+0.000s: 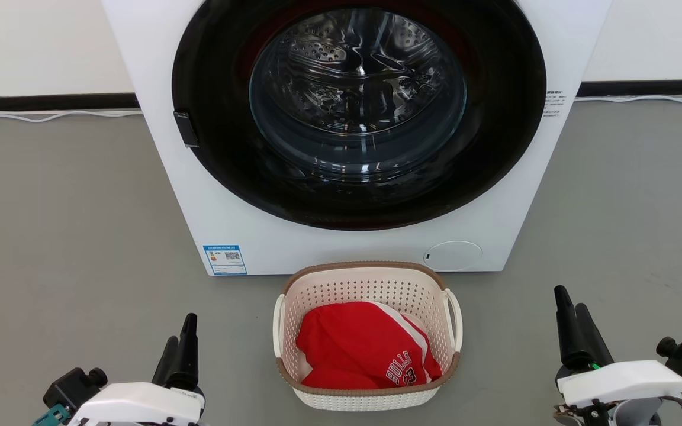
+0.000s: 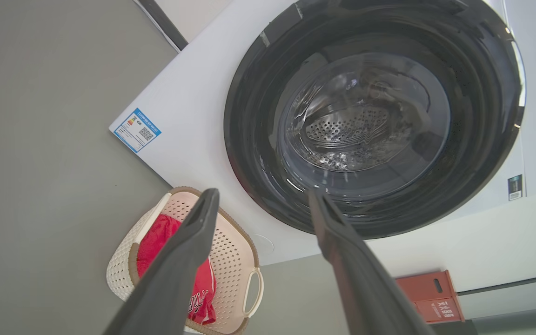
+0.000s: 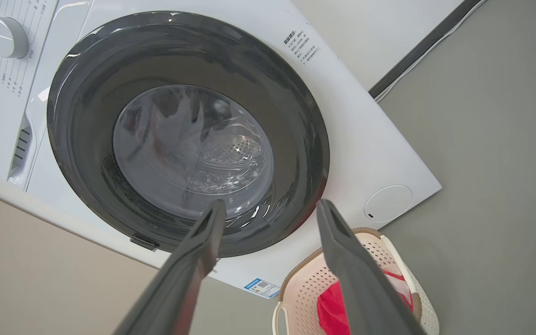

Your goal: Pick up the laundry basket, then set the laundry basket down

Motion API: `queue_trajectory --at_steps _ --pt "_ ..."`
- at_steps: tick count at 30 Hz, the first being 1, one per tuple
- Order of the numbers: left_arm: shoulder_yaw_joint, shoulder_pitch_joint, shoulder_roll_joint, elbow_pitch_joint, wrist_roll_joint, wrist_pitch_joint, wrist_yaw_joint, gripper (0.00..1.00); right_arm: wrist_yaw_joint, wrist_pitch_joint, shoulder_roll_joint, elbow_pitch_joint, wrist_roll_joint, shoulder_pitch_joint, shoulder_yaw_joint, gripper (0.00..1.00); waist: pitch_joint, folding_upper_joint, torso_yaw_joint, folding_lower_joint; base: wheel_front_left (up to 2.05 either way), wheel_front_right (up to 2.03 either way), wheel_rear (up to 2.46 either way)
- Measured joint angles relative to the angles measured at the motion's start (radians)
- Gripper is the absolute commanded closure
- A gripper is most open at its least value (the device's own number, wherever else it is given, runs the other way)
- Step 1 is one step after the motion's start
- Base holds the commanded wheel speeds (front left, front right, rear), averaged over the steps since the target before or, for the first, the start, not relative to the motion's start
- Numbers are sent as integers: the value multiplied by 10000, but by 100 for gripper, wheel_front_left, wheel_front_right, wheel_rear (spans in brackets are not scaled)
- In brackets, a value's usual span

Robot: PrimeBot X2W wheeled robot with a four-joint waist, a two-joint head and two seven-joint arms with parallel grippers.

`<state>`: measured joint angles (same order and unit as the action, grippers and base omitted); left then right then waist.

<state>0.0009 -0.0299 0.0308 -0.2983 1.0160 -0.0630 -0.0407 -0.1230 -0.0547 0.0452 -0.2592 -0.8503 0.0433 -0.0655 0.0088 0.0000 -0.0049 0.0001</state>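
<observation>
Head view sets the laundry basket at six o'clock, before the washing machine. Our left gripper at eight and right gripper at four flank it, both spread and empty, seemingly poised for its handles.

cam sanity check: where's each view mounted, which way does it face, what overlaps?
Head view: on the head, facing forward and down at washing machine and laundry basket; left gripper, right gripper at bottom corners.
Left wrist view: on left wrist, facing the machine's door along its own open fingers.
Right wrist view: right wrist, same door, own open fingers.
Shared: door and basket.
</observation>
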Motion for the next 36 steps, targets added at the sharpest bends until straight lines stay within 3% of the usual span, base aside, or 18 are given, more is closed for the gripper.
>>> queue_trajectory --at_steps 36 --pt "-426 37 42 104 -3875 -1016 495 0 -2 -1045 63 27 4280 8 276 0 107 0 -34 0 0 0 0"
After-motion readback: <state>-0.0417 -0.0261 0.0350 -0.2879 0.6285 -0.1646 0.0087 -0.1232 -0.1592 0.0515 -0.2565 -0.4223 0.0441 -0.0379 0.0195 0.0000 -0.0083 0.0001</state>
